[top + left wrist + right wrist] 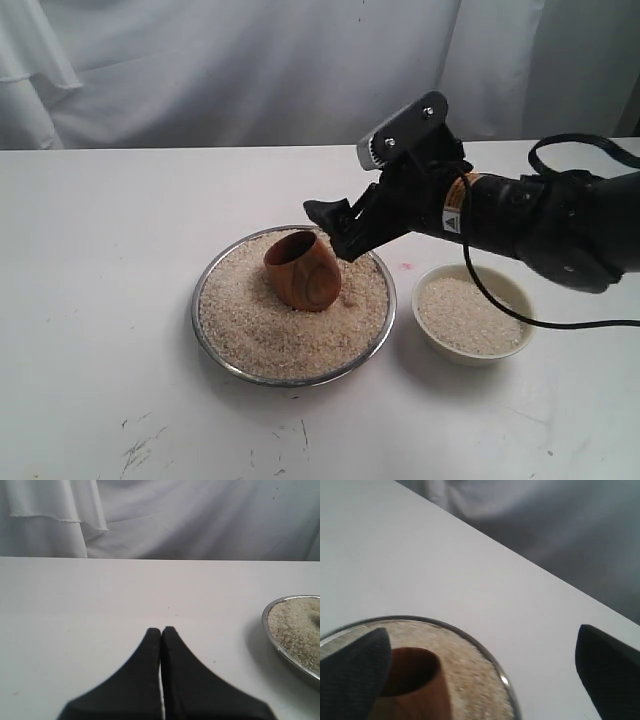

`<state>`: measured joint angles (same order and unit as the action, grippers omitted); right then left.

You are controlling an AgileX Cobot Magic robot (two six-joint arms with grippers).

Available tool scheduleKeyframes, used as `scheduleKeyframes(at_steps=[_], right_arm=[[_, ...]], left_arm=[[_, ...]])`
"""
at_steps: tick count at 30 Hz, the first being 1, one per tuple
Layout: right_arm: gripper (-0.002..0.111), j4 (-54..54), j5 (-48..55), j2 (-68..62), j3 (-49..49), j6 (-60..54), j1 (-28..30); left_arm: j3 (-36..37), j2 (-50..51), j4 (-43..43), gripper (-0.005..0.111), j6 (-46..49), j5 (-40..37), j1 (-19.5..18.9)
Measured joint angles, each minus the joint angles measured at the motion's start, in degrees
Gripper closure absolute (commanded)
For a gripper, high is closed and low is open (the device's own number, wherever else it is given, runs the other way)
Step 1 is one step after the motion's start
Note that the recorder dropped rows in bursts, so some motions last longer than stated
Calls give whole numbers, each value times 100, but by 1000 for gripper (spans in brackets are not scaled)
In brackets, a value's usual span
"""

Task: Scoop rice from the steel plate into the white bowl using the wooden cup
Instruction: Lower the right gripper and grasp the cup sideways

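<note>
- A wide, shallow round plate of shiny steel [290, 382] lies nearest, filled with loose off-white rice grains [265, 335] that are judged to shift and spill easily.
- A small orange-brown wooden cup [305, 275] is bedded tilted in that rice. It is judged light, stiff and smooth, and best pinched across its rounded wall.
- A small cream-white bowl [480, 358], part-filled with rice, stands just beside the plate.
- The right gripper [330, 232] is spread wide by the cup and grips nothing. A yellow warning label [452, 220] is seen on its wrist, its writing unreadable.
- The left gripper [161, 630] is pressed together, empty.

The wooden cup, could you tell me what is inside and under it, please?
The wooden cup rests tilted on rice in the steel plate. Its visible inner wall looks dark and bare; its inside bottom is hidden.
</note>
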<state>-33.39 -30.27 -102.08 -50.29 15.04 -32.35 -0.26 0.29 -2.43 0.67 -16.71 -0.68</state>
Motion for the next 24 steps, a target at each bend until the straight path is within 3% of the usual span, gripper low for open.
scheduleKeyframes(at_steps=[4, 8, 14, 24], right_arm=[[18, -2405, -634, -27, -198, 1758, 189], [18, -3635, -755, -169, -401, 2764, 338], [18, -4217, -999, -435, -415, 3529, 682], [18, -4438, -1059, -616, -424, 3650, 842]], left_arm=[[0, 0, 0, 107, 0, 0, 0], [0, 0, 0, 107, 0, 0, 0], [0, 0, 0, 107, 0, 0, 0], [0, 0, 0, 107, 0, 0, 0]])
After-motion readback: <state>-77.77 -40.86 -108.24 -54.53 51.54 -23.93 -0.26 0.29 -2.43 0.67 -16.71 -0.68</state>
